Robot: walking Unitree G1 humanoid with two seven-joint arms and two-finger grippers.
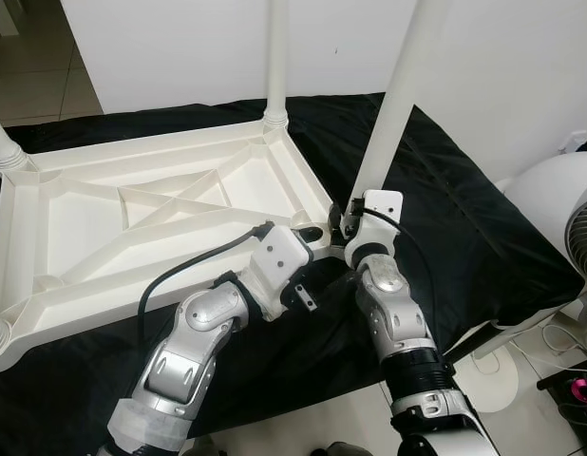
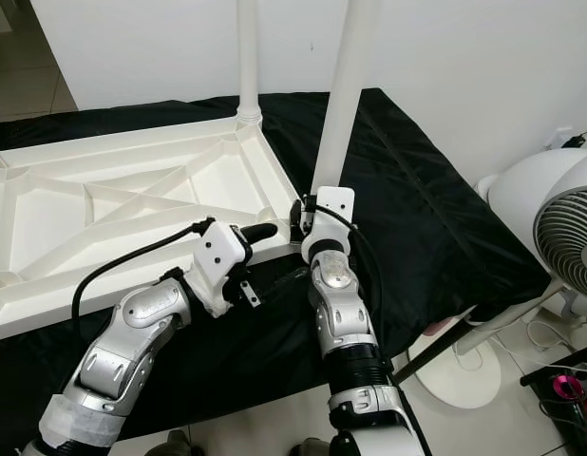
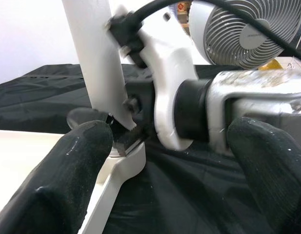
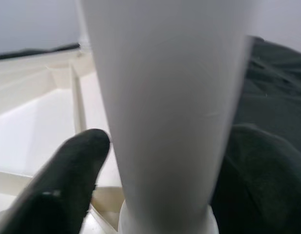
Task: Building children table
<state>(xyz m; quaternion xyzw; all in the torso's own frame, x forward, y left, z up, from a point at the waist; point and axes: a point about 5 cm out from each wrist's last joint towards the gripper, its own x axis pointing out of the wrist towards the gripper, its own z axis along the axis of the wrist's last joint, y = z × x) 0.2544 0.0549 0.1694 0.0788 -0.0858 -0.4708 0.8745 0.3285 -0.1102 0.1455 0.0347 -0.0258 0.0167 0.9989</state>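
- The white plastic children's tabletop (image 1: 132,228) lies upside down, ribbed underside up, on a black cloth-covered table (image 1: 464,228). White round legs stand upright at its far corner (image 1: 275,57) and at its left corners (image 1: 1,142).
- The fourth white tapered leg (image 1: 393,104) stands at the near right corner socket (image 1: 317,233), leaning a little to the right rather than plumb.
- The right gripper (image 1: 349,220) is open around this leg low down, just above the socket; in the right wrist view its black fingers (image 4: 67,180) sit either side of the leg, not closed onto it.
- The left gripper (image 1: 308,233) is at the same corner, fingers spread wide (image 3: 77,161) and holding nothing, one finger resting by the corner's edge.
- Risk, as I judge it: the lean means the leg's foot may not be square in the socket. Pushing or twisting now could jam or cross-thread it and leave it crooked.
- The right gripper is not closed, so the tall leg could tip further before it is seated.
- The corner lies near the table's edge. Pressing down could tilt or slide the tabletop, since the left gripper is not clamping it.
- The two wrists are crowded together and could knock each other.
- A white standing fan (image 2: 559,228) sits to the right, near enough for a falling leg to strike.
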